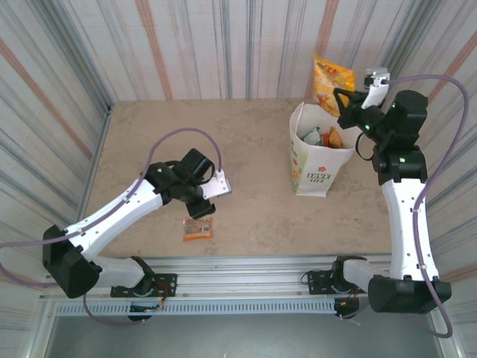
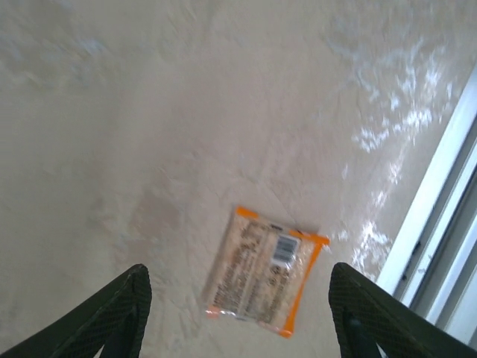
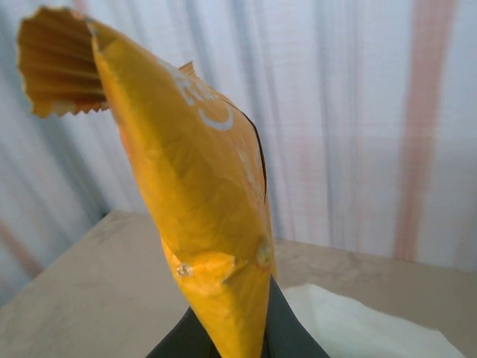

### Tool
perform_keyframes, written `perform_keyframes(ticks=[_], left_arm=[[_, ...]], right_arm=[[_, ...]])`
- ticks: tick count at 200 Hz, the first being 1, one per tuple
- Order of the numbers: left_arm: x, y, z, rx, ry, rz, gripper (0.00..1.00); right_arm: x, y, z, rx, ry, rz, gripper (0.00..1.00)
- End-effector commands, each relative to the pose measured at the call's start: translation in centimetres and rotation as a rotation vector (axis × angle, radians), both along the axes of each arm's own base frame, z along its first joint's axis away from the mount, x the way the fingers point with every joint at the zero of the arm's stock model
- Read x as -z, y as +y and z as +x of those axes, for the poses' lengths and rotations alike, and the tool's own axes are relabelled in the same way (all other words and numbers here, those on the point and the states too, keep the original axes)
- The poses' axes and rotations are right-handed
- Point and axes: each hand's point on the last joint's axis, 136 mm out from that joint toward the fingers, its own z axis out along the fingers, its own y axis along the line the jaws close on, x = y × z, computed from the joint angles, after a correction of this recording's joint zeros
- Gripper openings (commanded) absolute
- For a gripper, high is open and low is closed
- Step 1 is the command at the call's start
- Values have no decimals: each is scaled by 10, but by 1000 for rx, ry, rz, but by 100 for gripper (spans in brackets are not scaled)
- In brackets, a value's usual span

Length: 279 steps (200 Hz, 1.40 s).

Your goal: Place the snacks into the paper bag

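One packet lies loose on the table [image 1: 253,142]: the small orange-brown bar [image 1: 197,227], flat, barcode side up, near the front rail and well apart from the paper bag [image 1: 314,168]. Note that the bag stands upright on the right half, mouth open, with several snacks [image 1: 325,136] already inside.

Right gripper [image 1: 343,98]: you have it raised just behind the bag's mouth, fingers pressed together on the lower edge of the yellow-orange chips packet [image 1: 332,80]. The packet stands up from the pinch, crimped top uppermost. My reading: it is held by one end so that it stands narrow and can go in edge-first past the packets already there. In the right wrist view the bag's white rim sits low and just beyond the pinch, so the packet looks not yet over the opening.

Left gripper [image 1: 216,186]: it hovers over the table above the bar, not touching it. In the left wrist view the fingers [image 2: 123,309] are spread wide, with the bar between them and lower down, turned at an angle to them. Judgement: this is a set-up for a pick, spread so as to straddle the bar's short width.

Caution: the bar is thin and flat on a smooth surface; your fingertips may slide over it unless they reach right down to the table.
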Motion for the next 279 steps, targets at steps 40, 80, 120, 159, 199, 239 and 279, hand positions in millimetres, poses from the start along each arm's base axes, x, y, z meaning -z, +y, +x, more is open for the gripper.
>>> perform_keyframes(ticks=[40, 80, 120, 159, 199, 239, 279], left_arm=[[44, 31, -10, 1, 65, 200, 81], [69, 42, -11, 2, 117, 284, 91], [92, 49, -16, 4, 207, 353, 96], [117, 50, -13, 8, 255, 416, 96], [138, 52, -13, 17, 285, 457, 97], [155, 46, -16, 22, 317, 437, 94], [165, 42, -18, 18, 361, 434, 78]], right_arm=[[56, -39, 21, 204, 217, 76, 21], [68, -27, 18, 143, 268, 92, 49], [70, -10, 11, 80, 269, 80, 51], [74, 9, 8, 16, 251, 56, 51], [77, 15, 8, -10, 243, 58, 51], [73, 18, 5, -27, 222, 61, 51], [70, 15, 1, -10, 207, 59, 50]])
